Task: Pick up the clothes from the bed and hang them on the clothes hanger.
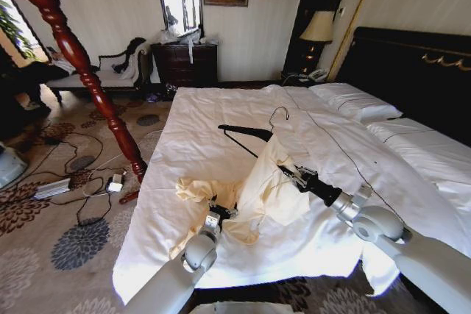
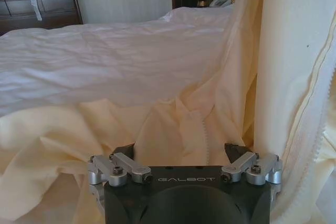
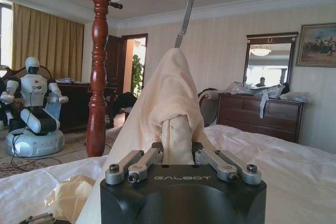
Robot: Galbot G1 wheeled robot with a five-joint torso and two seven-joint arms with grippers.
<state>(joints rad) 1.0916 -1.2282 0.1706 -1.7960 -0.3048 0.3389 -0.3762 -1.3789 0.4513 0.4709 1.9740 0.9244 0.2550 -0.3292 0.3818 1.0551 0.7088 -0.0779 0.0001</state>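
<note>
The clothes were partly raised off the bed: one part hung in a peak over the hanger, while the lower folds and a bunched sleeve lay on the duvet near the foot of the bed. In the right wrist view the cream cloth draped down from just under the silver hook, so the hanger's near end seemed to be inside the garment already, though I could not tell whether both shoulders sat on it. Its other black arm stuck out bare above the sheet in the head view. I judged the job about half done: threading was under way, and seating the shoulders and hanging the whole thing up remained. My right gripper reached in from the right, arm stretched low across the bed, its jaws pressed together on a fold of the clothes at the peak's base. My left gripper was lower and closer to the foot, wrist bent down into the fabric, its jaws spread with cream cloth lying between and beyond them, nothing pinched.
</note>
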